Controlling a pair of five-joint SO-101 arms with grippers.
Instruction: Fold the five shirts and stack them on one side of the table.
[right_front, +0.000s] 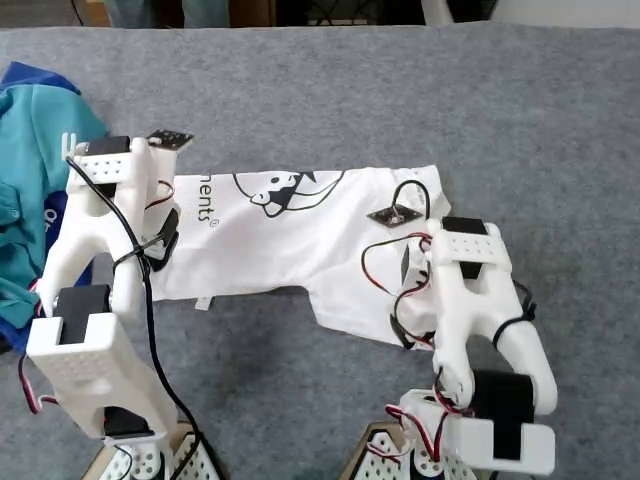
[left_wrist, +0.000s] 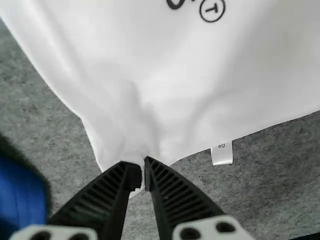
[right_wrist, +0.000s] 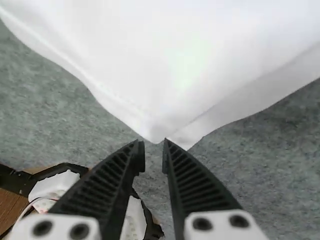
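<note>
A white shirt with a black print lies spread across the grey table. My left gripper sits at the shirt's left edge, shut on a pinched fold of the white shirt; the cloth bunches up into the left gripper. Near the shirt's lower right corner is my right gripper. In the right wrist view the right gripper stands narrowly open, and the corner of the white shirt ends just at its tips with grey table showing between the fingers.
A heap of teal and blue shirts lies at the table's left edge, beside the left arm; the blue cloth shows close to the left gripper. A small sewn tag hangs from the white shirt's near hem. The table's far side and right side are bare.
</note>
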